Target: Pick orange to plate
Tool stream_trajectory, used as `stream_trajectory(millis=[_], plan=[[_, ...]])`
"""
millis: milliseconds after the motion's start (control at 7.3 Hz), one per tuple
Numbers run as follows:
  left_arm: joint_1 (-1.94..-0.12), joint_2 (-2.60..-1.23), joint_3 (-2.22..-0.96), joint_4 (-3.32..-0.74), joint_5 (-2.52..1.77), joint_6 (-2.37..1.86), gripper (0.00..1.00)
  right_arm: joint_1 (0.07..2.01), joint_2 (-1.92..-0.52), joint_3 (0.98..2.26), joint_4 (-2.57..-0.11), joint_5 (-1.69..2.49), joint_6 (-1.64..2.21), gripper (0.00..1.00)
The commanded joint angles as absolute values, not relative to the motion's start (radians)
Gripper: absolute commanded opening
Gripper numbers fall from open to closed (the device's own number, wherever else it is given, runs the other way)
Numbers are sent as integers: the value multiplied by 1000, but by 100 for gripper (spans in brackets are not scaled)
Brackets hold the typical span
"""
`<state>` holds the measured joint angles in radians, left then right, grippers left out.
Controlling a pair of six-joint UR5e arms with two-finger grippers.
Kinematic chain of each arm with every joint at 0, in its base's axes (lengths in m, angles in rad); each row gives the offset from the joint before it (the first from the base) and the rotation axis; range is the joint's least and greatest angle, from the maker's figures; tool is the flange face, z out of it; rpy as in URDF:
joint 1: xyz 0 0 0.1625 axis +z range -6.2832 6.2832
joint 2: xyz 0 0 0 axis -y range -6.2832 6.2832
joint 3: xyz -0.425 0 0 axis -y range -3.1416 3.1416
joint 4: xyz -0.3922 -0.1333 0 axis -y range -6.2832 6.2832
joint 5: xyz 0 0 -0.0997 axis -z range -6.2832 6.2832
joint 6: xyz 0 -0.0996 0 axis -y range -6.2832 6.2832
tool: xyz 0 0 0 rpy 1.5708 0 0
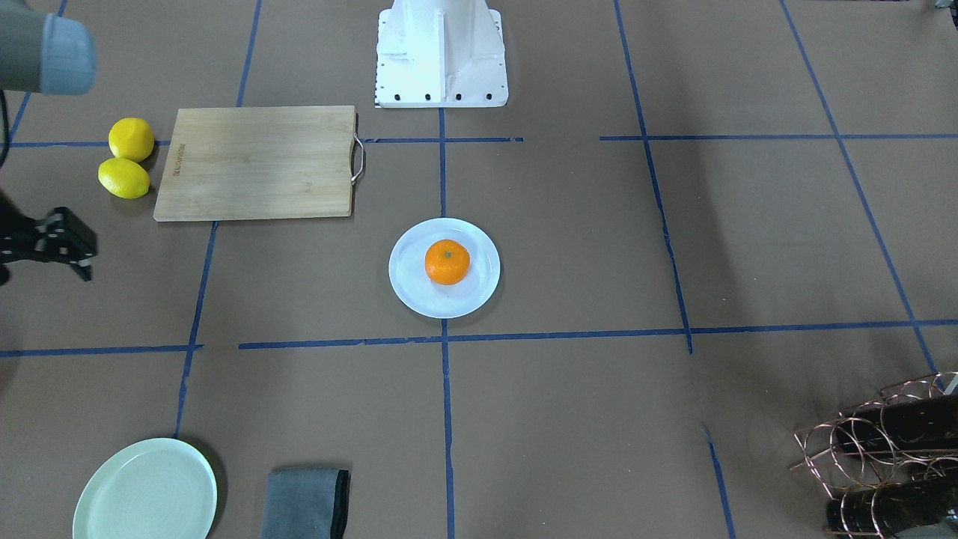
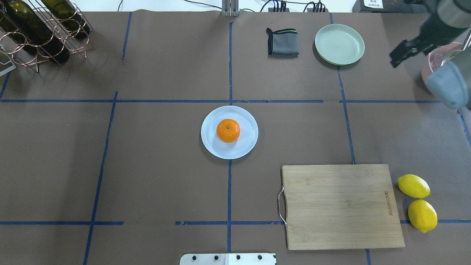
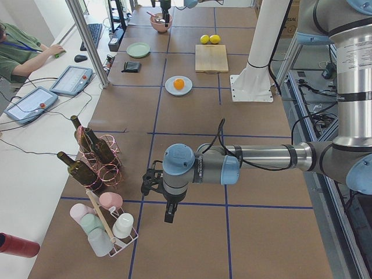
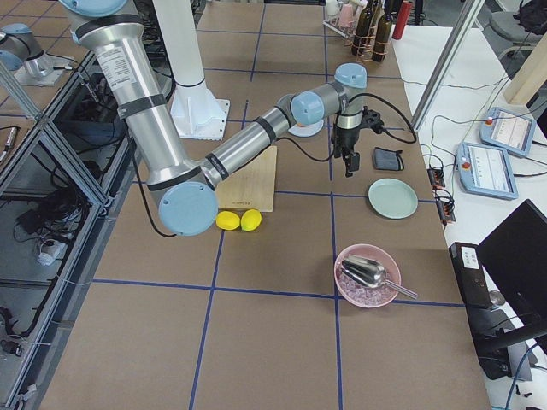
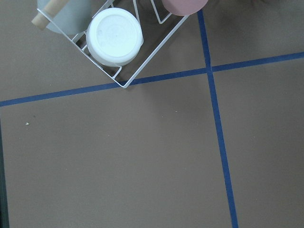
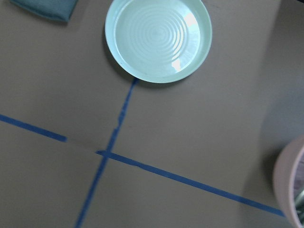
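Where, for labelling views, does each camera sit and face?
Front-facing: across the table, facing the robot's base; right gripper at its left edge.
Overhead: above the table, looking forward and down on the orange on the plate; right gripper top right.
Exterior left: table's left end, looking along it; left gripper near.
Exterior right: table's right end; right arm near.
Left wrist: down on a cup rack; no gripper shows.
Right wrist: down on the green plate; no gripper shows.
Shared: front-facing and overhead show the orange on the plate.

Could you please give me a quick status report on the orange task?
Right tool near the green plate, left tool near the cup rack, openings unreadable. Orange sits on the white plate. Nothing in the way.
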<state>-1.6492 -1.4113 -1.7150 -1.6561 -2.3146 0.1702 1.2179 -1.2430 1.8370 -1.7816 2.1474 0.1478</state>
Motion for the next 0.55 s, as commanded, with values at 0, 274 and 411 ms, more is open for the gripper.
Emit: stream_trajectory(millis=[0,274,411], plan=[[-1597,-1411,-1717,-1651,-2332,164,100,1440,-1443,1838,-1778,2207,-200,100],[-1597,-1410,-1764,-1577,-2333,169,100,1558,-1609,1838,-1769,2206,-215,100],[-1597,-1410,-1767,-1574,-2332,170,100,1568,-1670,1830,-1767,2200,-210,100]])
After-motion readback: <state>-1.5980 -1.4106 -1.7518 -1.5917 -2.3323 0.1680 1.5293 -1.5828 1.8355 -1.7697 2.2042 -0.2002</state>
